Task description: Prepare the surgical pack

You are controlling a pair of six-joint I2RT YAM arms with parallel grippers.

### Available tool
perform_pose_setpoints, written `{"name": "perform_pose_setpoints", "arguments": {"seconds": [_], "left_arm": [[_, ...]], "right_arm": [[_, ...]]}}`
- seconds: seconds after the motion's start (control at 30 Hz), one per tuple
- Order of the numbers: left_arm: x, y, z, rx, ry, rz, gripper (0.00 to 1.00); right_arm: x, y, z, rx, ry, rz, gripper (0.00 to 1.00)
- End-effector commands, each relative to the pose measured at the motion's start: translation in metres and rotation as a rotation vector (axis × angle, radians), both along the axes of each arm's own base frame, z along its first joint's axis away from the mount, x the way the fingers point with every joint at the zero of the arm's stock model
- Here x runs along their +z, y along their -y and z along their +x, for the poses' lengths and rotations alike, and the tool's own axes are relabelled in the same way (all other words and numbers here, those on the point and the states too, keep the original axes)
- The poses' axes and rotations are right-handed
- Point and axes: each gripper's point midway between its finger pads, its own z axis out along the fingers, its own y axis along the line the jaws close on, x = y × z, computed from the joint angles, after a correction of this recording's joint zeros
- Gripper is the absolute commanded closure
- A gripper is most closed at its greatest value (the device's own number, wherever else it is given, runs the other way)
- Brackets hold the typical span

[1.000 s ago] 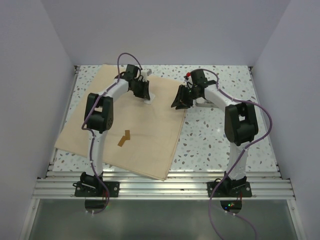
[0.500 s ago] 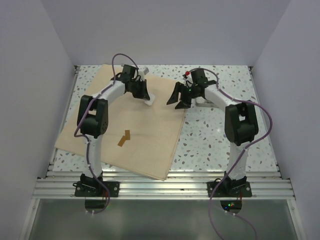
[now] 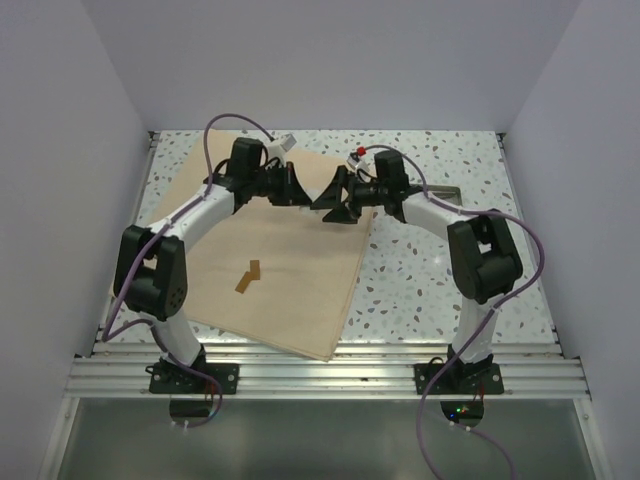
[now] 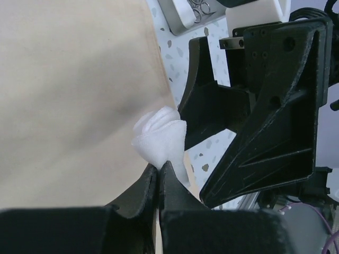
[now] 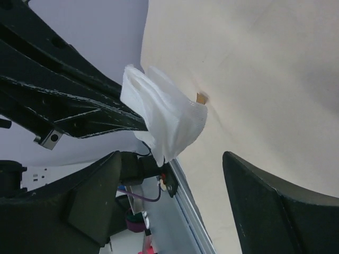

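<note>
Since earlier, left gripper (image 3: 296,187) and right gripper (image 3: 335,199) have been brought together above the sheet's (image 3: 285,255) far right corner. Gauze (image 4: 160,135) is pinched in the left, off the sheet; the right is spread wide beside it.

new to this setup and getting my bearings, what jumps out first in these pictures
The left pincer, shut on a crumpled white gauze square, faces the open right pincer nose to nose over the far side of the tan fabric sheet. Two small brown strips lie together near the sheet's middle.
</note>
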Motion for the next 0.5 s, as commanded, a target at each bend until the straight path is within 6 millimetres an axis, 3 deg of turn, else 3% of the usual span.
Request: {"name": "perform_pose_setpoints", "arguments": {"seconds": [0.0,0.47], "left_arm": [[0.028,0.008,-0.010,-0.014,0.038,-0.085,1.00],[0.029,0.012,-0.028,-0.035,0.018,-0.120,1.00]], "right_arm": [[0.053,-0.005,-0.004,0.016,0.112,0.145,0.19],[0.061,-0.006,-0.003,-0.051,0.095,0.227,0.39]]}}
